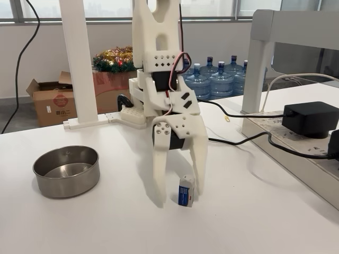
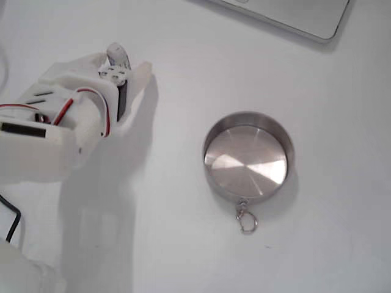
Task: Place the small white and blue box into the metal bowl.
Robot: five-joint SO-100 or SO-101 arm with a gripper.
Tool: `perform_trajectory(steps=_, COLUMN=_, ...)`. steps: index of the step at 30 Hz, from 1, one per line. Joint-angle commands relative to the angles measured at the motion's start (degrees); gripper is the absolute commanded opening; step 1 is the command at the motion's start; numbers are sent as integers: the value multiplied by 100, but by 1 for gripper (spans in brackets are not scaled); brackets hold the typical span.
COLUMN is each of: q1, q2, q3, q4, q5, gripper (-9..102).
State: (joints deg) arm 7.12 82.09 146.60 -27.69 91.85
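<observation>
The small white and blue box (image 1: 186,191) stands upright on the white table (image 1: 254,222), its blue front facing the camera. My white gripper (image 1: 181,198) slants down over it and is open, one finger on each side of the box. One finger (image 1: 201,169) is close against the box and the other stands apart from it. The metal bowl (image 1: 66,186) sits empty on the table to the left. From above, the bowl (image 2: 247,115) lies right of the gripper (image 2: 117,64), and the box top (image 2: 118,54) shows between the fingers.
A black power adapter (image 1: 310,117) with cables lies on a grey strip at the right. A white post (image 1: 79,63) stands behind the bowl. A small key ring (image 2: 246,221) hangs off the bowl's rim. A grey edge (image 2: 293,15) crosses the top of a fixed view.
</observation>
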Motion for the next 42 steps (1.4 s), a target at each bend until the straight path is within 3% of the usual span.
perform_trajectory(steps=1, q1=26, q2=-70, q3=-281, q4=-97, q5=35, gripper=26)
perform_trajectory(steps=8, q1=62, q2=-229, q3=-439, q4=-97, q5=35, gripper=24)
perform_trajectory(steps=25, q1=272, q2=-272, q3=-360, q4=-97, q5=35, gripper=-2)
perform_trajectory(steps=33, q1=483, q2=-44, q3=-334, q4=-88, q5=35, gripper=-4)
perform_trajectory(steps=42, q1=1178, q2=1723, q3=439, q4=0, q5=35, gripper=-4)
